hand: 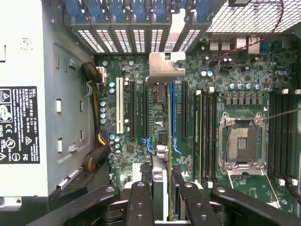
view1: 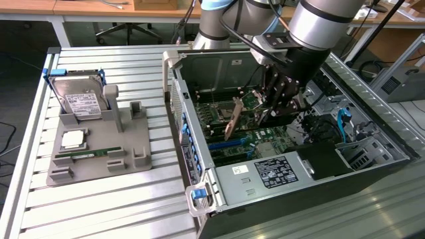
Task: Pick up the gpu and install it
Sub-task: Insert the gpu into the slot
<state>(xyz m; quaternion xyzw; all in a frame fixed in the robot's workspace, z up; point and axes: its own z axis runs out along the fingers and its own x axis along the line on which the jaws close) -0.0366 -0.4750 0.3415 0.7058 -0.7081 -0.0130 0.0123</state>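
The gpu [view1: 233, 122], a thin card with a tan-brown face, hangs edge-down inside the open computer case [view1: 199, 164], just above the green motherboard [view1: 265, 135]. My gripper [view1: 277, 110] is shut on its upper edge. In the wrist view the gpu [hand: 161, 136] runs edge-on between the black fingers [hand: 141, 200]. Its silver end bracket [hand: 165, 69] sits near the rear slot openings, and the card lines up beside the blue expansion slot [hand: 172, 113]. My gripper [hand: 162, 200] clamps the card from both sides.
A grey holder tray [view1: 136, 159] lies on the slatted table at the exterior view's left. It carries a hard drive [view1: 78, 102] in a blue frame, a CPU [view1: 73, 139] and a green RAM stick [view1: 89, 154]. The power supply [view1: 275, 172] and the CPU socket [hand: 242, 141] flank the slots.
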